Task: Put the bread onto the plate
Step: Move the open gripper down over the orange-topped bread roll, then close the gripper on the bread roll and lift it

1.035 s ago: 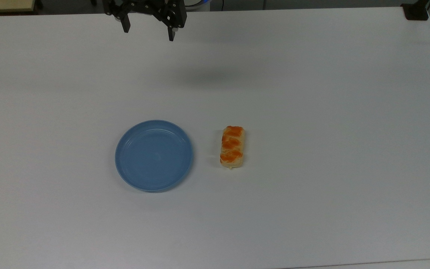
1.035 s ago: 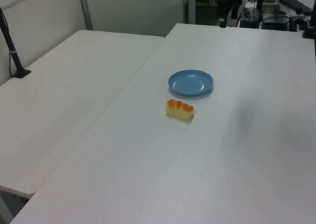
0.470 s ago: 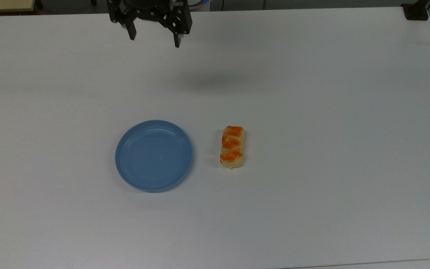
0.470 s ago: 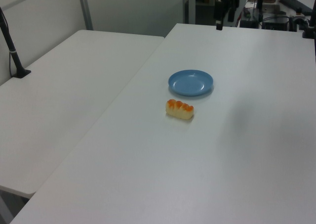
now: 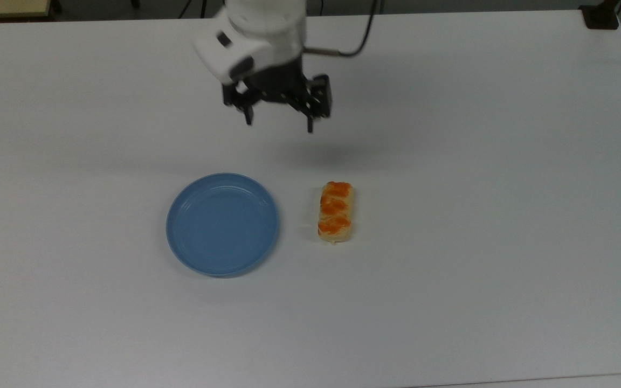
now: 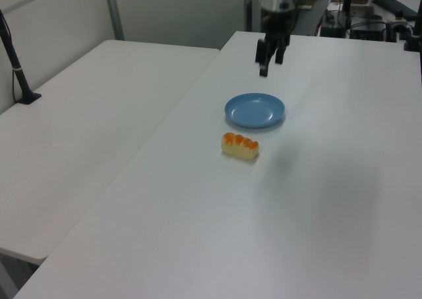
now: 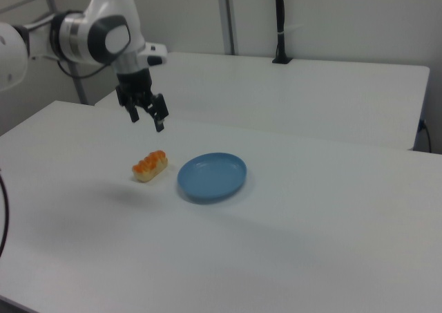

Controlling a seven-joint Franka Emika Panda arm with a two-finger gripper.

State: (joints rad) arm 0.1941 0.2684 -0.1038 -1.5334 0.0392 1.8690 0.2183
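The bread point(image 5: 335, 212), a pale-tan loaf with orange-brown patches, lies on the white table just to the right of the light-blue plate point(image 5: 222, 223) in the top view; a narrow gap separates them. It also lies beside the plate point(image 6: 254, 109) as the bread point(image 6: 240, 146) in the left view, and as the bread point(image 7: 150, 165) by the plate point(image 7: 211, 175) in the right view. My gripper point(image 5: 278, 122) hangs open and empty above the table, above the bread and plate in the top view. It shows too as the gripper point(image 6: 270, 65) and the gripper point(image 7: 146, 119).
The white table point(image 5: 477, 161) stretches wide on all sides. A second white table point(image 6: 86, 121) adjoins it on the left view's left, with a black post point(image 6: 14, 65) clamped to it. A black clamp point(image 5: 600, 16) sits at the top view's far right corner.
The arm has swung out from the top view's upper edge, down and to the right, bringing the open gripper closer to the bread. Bread and plate have not moved.
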